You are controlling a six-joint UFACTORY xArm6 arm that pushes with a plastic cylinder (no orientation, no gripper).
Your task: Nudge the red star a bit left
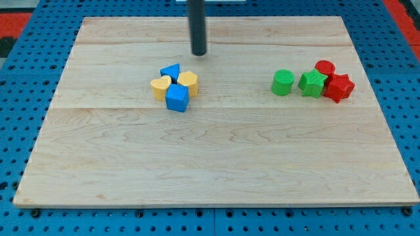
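The red star [339, 86] lies at the view's right on the wooden board [210, 151]. It touches a green star [313, 83] on its left and a red cylinder [325, 67] just above it. A green cylinder [283, 82] stands left of the green star. My tip [199, 53] is near the view's top centre, far to the left of the red star and just above the cluster of yellow and blue blocks.
A cluster sits left of centre: a blue triangle [171, 71], a yellow heart [161, 86], a second yellow block [188, 82] and a blue cube [177, 98]. The board lies on a blue pegboard [20, 98].
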